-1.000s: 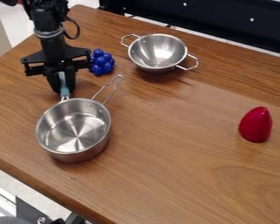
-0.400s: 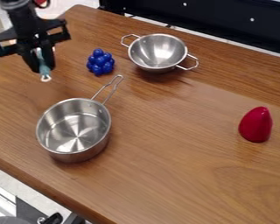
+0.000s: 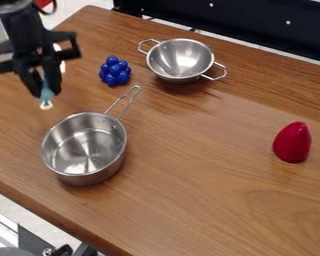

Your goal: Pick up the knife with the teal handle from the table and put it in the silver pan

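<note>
Although I can't make out what the small blue piece (image 3: 48, 94) is, I see my gripper (image 3: 46, 91) has it, with the fingers closed in on its two sides and clamped on it. By my reading, the grasp is done and the piece looks held up off the desk (image 3: 189, 180); what is left is to set it down and let go, since nothing but the gripper appears to bear it. It hangs at the left of the camera view, beyond the saucepan (image 3: 86, 170) and apart from it, though I can't judge how high.

Its visible end points down towards the desk and finishes in a whitish tip (image 3: 46, 105). I read the long axis as close to upright, running up between the fingers, where its upper part is hidden from me.

To the right of the gripper sits the dark-blue, grape-like cluster (image 3: 114, 71), then the two-handled steel bowl (image 3: 181, 59). The red cone (image 3: 292, 143) stands well apart on the right.
</note>
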Controlling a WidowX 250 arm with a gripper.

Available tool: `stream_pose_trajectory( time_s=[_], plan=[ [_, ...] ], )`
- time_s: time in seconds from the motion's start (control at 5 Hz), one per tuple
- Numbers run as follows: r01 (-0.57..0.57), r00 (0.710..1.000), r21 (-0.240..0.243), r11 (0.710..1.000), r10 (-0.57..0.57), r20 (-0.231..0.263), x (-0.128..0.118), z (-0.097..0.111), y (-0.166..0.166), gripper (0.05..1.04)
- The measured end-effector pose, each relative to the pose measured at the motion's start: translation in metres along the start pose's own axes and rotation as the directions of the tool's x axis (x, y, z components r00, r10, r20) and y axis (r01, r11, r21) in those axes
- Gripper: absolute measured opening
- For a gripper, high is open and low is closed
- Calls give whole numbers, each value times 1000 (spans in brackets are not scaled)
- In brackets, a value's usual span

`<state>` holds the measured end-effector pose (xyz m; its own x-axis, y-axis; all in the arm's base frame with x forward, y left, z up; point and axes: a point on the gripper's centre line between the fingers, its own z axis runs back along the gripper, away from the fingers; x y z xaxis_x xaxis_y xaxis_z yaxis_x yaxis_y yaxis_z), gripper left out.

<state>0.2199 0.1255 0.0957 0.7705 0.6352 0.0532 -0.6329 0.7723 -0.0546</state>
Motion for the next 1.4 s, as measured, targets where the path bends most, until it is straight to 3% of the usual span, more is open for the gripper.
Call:
stream_pose_trajectory(
  time_s=[0.2, 0.4, 0.8, 1.2, 1.4],
  plan=[
    [99, 991, 11, 995, -98, -89, -33, 5, 3, 213],
    [221, 967, 20, 975, -217, -136, -66, 3, 6, 213],
    [299, 951, 37, 954, -294, -93, -78, -11, -4, 213],
    [234, 970, -12, 972, -235, -61, -61, -8, -22, 213],
    [209, 977, -12, 978, -210, -45, -52, -15, -30, 213]
  ],
)
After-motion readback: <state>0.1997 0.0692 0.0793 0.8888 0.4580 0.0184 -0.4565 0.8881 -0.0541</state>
